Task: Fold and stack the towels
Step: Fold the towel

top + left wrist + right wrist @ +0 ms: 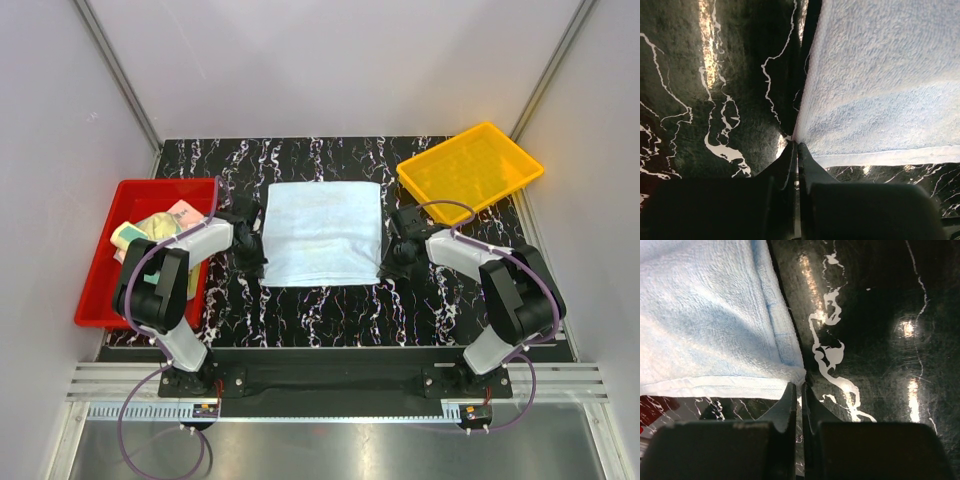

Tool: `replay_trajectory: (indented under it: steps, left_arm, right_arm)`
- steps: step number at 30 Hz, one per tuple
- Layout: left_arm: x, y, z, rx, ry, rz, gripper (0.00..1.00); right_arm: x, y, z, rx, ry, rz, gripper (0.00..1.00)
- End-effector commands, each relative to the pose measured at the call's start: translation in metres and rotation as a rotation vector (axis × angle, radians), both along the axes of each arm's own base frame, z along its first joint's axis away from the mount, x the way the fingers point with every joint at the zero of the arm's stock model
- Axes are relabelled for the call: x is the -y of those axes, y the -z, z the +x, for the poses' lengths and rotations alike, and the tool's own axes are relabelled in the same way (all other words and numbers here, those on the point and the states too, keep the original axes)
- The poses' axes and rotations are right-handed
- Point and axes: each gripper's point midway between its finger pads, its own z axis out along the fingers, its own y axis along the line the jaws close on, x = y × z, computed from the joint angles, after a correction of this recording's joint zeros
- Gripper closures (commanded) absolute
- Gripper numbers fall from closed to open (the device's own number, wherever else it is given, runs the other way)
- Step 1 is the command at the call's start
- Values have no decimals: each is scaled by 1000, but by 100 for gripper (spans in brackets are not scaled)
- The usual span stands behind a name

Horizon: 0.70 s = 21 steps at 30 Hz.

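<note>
A light blue towel (325,230) lies flat on the black marbled table, between the two arms. My left gripper (252,258) is at its near left corner, jaws shut, and in the left wrist view the towel's corner (805,131) runs into the left gripper's (797,144) tips. My right gripper (392,262) sits at the near right corner. There the right gripper (802,386) is shut on the tip of the towel's corner (796,374). More towels, a yellow-green one (150,232) and a pink one (186,212), lie bunched in the red tray.
The red tray (98,285) stands at the table's left edge, beside my left arm. A yellow tray (470,170) sits at the back right, with nothing in it. White walls close in the table on three sides.
</note>
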Motion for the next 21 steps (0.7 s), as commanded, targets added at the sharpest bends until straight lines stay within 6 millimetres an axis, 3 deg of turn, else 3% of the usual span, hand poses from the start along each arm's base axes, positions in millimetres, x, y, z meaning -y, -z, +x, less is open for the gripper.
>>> replay_trajectory:
  steps: [1, 5, 10, 14, 17, 21]
  left_arm:
    - [-8, -19, 9, 50, -1, 40, 100]
    - [-9, -26, 8, 56, 2, 41, 100]
    - [-5, -35, 6, 63, 16, 14, 100]
    - [-4, -36, 5, 61, 19, 8, 100]
    - [-4, -31, 2, 49, 24, 4, 100]
    - [-3, -23, -2, 30, 29, -2, 100]
  right_arm:
    - [-12, -24, 12, 67, -51, 40, 96]
    - [-12, -25, 9, 56, -69, 37, 91]
    - [-10, -30, 9, 71, -84, 21, 98]
    - [-8, -31, 8, 62, -101, 5, 85]
    - [-10, -31, 8, 73, -113, 21, 100]
    - [-9, -35, 7, 91, -123, 27, 100]
